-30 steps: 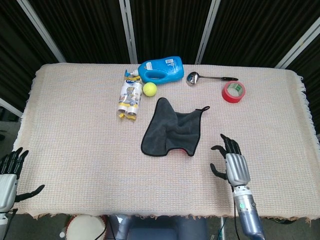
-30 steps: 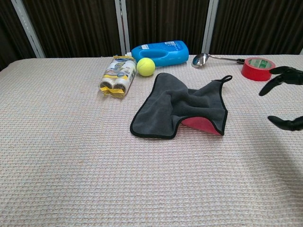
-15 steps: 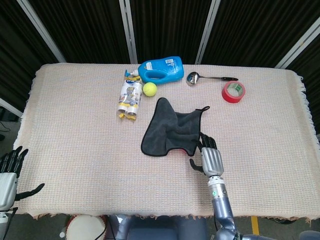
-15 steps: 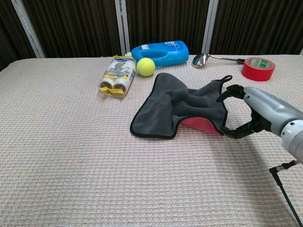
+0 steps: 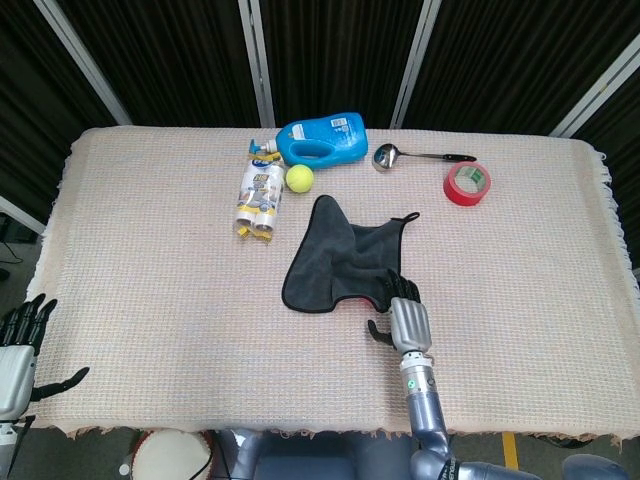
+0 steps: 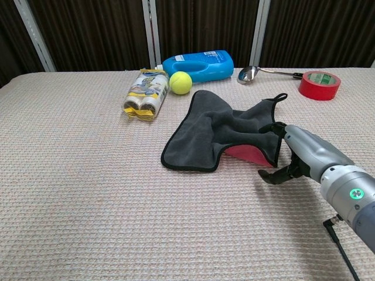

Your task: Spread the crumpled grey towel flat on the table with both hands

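Centrally on the woven beige table cover (image 5: 150, 260), the crumpled grey towel (image 5: 340, 262) is seen, soft and rumpled, one corner folded to show red. The metallic right hand (image 5: 405, 318) is placed at its near right corner, fingers spread, thumb apart. The left hand (image 5: 18, 350) is held open off the table's near left corner.

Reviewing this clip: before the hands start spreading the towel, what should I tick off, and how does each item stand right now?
1. Right hand at the grey towel: ok, at its near right corner, fingers over the edge.
2. Right hand gripping cloth: not ok; its thumb is spread apart from the fingers.
3. Left hand near the towel: not ok, far off at the table's near left corner, open.
4. Towel flat: not ok, bunched, a red underside showing.
5. Room to spread: the tennis ball and the packet lie close to the towel's far left side; cannot tell.
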